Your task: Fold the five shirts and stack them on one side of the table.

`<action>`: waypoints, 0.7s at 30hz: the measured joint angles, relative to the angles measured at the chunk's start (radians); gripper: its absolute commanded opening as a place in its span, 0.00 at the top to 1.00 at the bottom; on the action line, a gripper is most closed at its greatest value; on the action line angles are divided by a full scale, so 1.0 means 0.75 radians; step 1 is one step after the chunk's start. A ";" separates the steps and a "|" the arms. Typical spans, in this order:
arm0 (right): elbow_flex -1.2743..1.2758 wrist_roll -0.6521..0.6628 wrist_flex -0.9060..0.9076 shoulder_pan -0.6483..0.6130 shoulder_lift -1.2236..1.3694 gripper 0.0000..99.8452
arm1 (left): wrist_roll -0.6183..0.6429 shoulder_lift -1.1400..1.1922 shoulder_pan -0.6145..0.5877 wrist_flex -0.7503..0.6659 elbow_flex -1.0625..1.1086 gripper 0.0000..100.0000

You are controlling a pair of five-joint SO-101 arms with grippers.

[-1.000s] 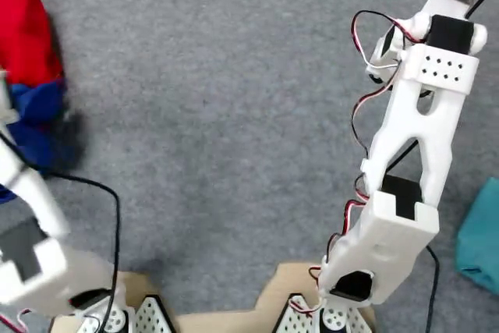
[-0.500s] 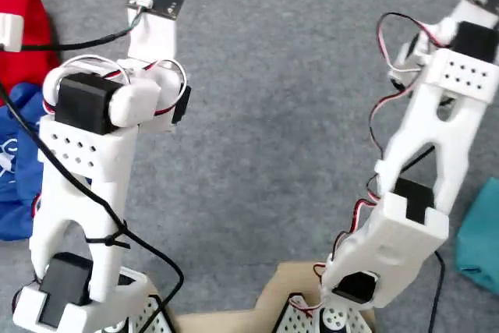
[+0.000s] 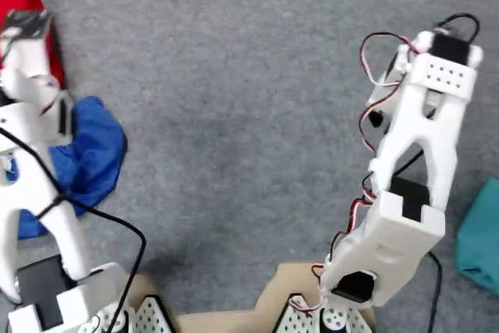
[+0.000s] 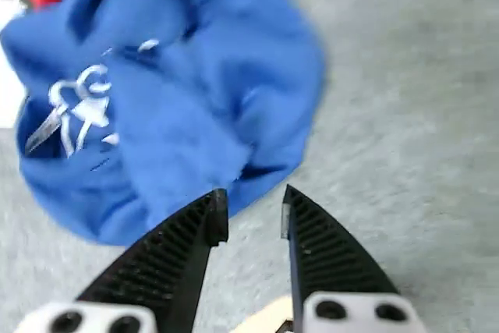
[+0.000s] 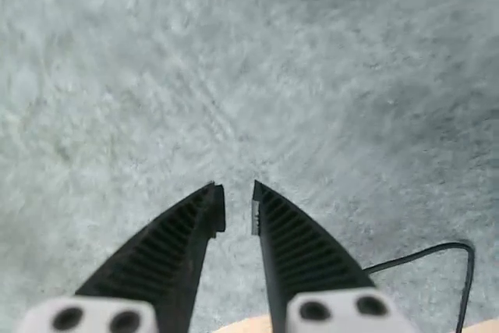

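One crumpled blue cotton shirt (image 4: 179,99) on grey felt worktop (image 3: 234,76).
Left gripper (image 4: 252,199) released at its edge; right gripper (image 5: 235,194) barely parted, empty.

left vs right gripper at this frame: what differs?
The black ribbed left gripper sits at the edge of the crumpled blue shirt with white print; the black ribbed right gripper sits over bare grey felt. The left gripper's jaws stand wider apart than the right gripper's, which show a narrow gap. Shared: both are open and hold nothing.
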 measured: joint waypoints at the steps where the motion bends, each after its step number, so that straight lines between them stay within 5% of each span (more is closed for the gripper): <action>1: 0.000 0.000 0.000 -0.018 0.000 0.92 | -0.012 0.000 -0.051 -0.031 0.051 0.86; 7: 0.000 0.000 0.000 -0.086 0.000 0.92 | -0.090 0.000 -0.241 -0.229 0.358 0.82; 21: 0.000 0.000 0.000 -0.219 0.000 0.92 | -0.094 0.000 -0.254 -0.669 0.880 0.82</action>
